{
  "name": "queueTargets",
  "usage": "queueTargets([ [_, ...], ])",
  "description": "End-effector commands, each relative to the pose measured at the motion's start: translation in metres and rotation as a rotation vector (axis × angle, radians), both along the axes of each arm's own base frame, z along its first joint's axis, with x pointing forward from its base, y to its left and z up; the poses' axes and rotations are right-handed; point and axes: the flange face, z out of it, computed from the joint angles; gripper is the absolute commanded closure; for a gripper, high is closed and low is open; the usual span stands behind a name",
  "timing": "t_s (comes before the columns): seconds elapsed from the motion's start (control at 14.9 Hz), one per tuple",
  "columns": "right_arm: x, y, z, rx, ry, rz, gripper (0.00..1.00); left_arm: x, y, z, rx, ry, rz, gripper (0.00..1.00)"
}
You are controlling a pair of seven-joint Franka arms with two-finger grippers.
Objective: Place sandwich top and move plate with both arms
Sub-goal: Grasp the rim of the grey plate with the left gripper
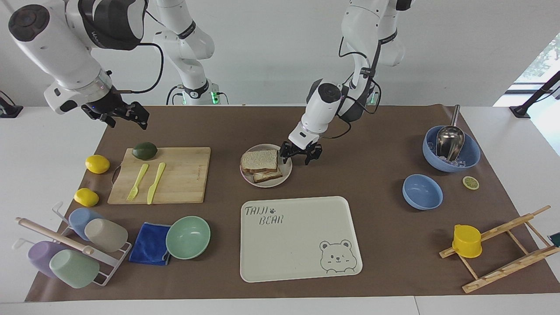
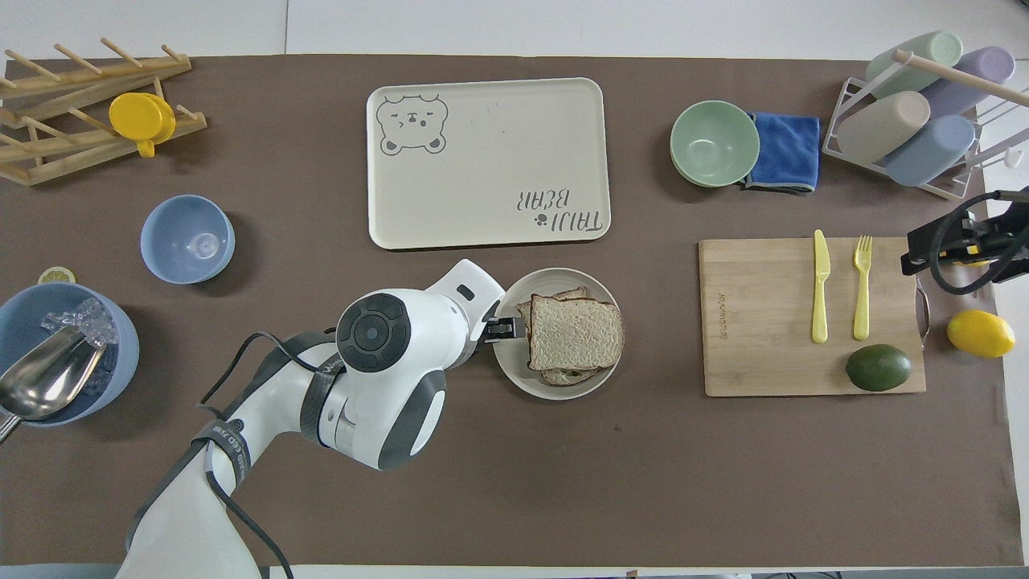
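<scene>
Sandwich top (image 1: 259, 160) lay on stack, on plate (image 1: 286, 171), mid-surface, nearer robots than bear tray (image 1: 302, 262).

Left pincer (image 1: 301, 152) was low at plate rim on left arm's end, fingers spread; rim contact possibly not made, view unclear.

Right pincer (image 1: 117, 113) hung high over surface edge near cutting board (image 1: 183, 175), fingers parted, holding nothing.

Judged step: grip rim. Advice: straddle rim only, keep clear of bread, close gently, keep plate level.
</scene>
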Motion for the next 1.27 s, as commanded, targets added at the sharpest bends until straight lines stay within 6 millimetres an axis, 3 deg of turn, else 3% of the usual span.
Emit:
queueTargets([
  [0.0, -0.004, 0.001, 0.003, 0.009, 0.003, 0.004, 0.0, -0.005, -0.008, -0.016, -0.008, -0.018, -0.016, 0.31],
  [0.33, 0.0, 0.003, 0.024, -0.003, -0.046, 0.021, 0.0, -0.005, -0.009, -0.021, -0.004, -0.016, -0.015, 0.44],
  [0.67, 0.002, 0.03, 0.023, 0.004, -0.045, 0.068, 0.0, -0.008, -0.012, -0.02, -0.019, 0.003, 0.0, 0.75],
  [0.8, 0.001, 0.044, 0.025, 0.0, -0.048, 0.089, 0.0, -0.01, -0.015, -0.019, -0.028, 0.008, 0.005, 0.95],
  [0.87, 0.0, 0.044, 0.026, 0.0, -0.05, 0.087, 0.0, -0.01, -0.015, -0.019, -0.028, 0.008, 0.005, 1.0],
  [1.21, -0.004, 0.046, 0.026, 0.0, -0.033, 0.098, 0.0, -0.008, -0.013, -0.019, -0.04, 0.022, 0.033, 1.0],
])
